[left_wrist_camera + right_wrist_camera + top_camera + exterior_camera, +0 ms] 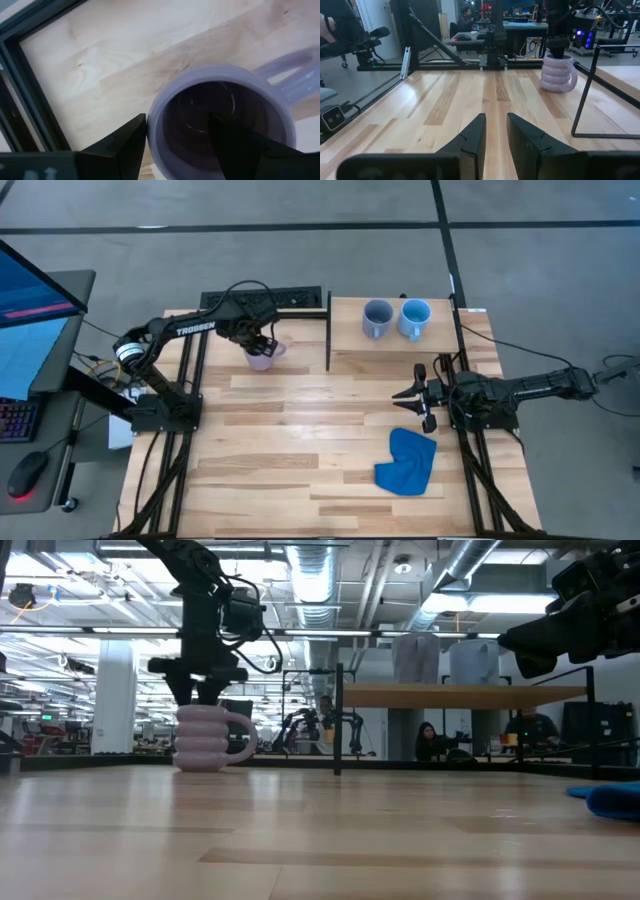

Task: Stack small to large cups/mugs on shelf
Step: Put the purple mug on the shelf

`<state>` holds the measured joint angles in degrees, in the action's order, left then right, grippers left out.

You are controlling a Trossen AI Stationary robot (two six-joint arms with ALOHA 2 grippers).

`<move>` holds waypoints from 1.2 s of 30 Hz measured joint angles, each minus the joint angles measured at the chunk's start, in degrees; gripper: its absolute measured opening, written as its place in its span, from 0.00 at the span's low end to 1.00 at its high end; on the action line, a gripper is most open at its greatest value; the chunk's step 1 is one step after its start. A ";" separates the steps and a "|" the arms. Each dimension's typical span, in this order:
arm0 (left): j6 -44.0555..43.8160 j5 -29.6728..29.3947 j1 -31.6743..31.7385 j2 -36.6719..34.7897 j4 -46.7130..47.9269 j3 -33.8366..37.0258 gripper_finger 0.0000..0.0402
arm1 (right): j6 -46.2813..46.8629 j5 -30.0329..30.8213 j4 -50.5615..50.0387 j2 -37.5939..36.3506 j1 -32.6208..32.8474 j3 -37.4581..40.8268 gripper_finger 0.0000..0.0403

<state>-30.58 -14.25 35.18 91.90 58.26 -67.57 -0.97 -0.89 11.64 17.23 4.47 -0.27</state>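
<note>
While the grey mug [376,319] and blue mug [414,318] sit on the shelf [350,340], the purple mug [261,356] on the tabletop [300,440] is being picked. Its rim is straddled by the left gripper [177,137], jaws spread, one inside; closing is judged next. The right gripper [495,135] waits near the shelf, jaws narrowly apart.

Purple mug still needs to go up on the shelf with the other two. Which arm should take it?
Left. The left gripper already straddles the purple mug's rim, one finger inside and one outside, not yet closed. The right gripper waits empty near the blue cloth, farther from the mug, below the shelf.
</note>
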 joint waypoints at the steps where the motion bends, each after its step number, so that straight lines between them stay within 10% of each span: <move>1: 0.17 -0.02 0.00 0.00 -0.33 0.00 0.50 | 0.00 0.00 0.00 0.00 0.00 0.00 0.25; 15: 3.71 -1.44 -0.02 0.00 -0.81 0.02 0.49 | 0.00 -0.11 0.00 -0.02 0.00 0.00 0.25; 36: 2.92 -1.52 0.00 -0.07 -0.75 0.02 0.18 | -0.01 -0.13 0.00 0.00 0.00 0.02 0.25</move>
<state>-27.66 -15.77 35.18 91.83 57.52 -67.55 -0.98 -1.01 11.64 17.23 4.47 -0.25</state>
